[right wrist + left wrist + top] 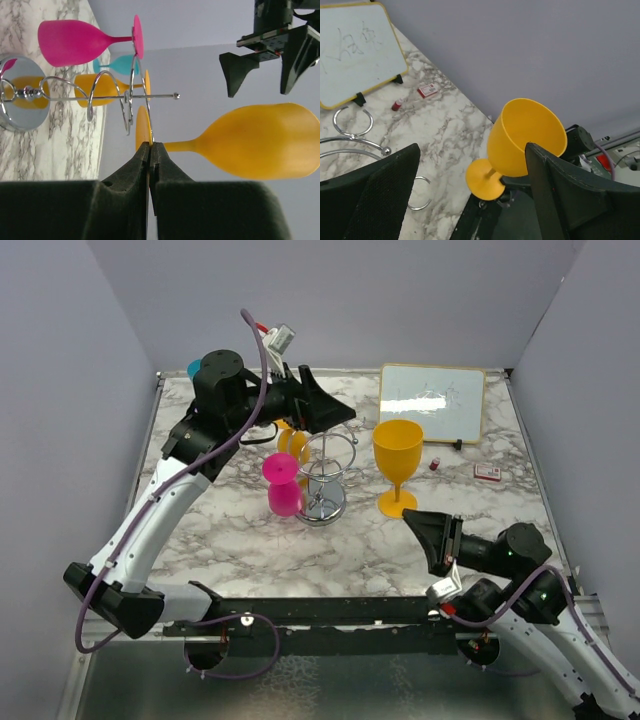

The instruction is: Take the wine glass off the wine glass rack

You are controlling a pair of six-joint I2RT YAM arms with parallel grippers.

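Observation:
The chrome wine glass rack point(327, 478) stands mid-table; it also shows in the right wrist view point(100, 95), and its rings show in the left wrist view point(352, 131). A pink glass point(282, 483) point(75, 42) and an orange glass point(293, 443) point(95, 87) hang on it. My left gripper point(318, 408) point(472, 150) is open and empty, just above and behind the rack top. A yellow glass point(397, 445) point(525, 140) point(260, 142) is held upright in the air right of the rack. My right gripper point(412, 523) point(150, 144) is shut on that glass's foot.
A whiteboard point(432, 400) point(355, 50) leans at the back right. A small red bottle point(435, 464) and a red card point(488, 472) lie near it. A teal glass point(194, 368) stands at the back left behind my left arm. Grey walls close the sides.

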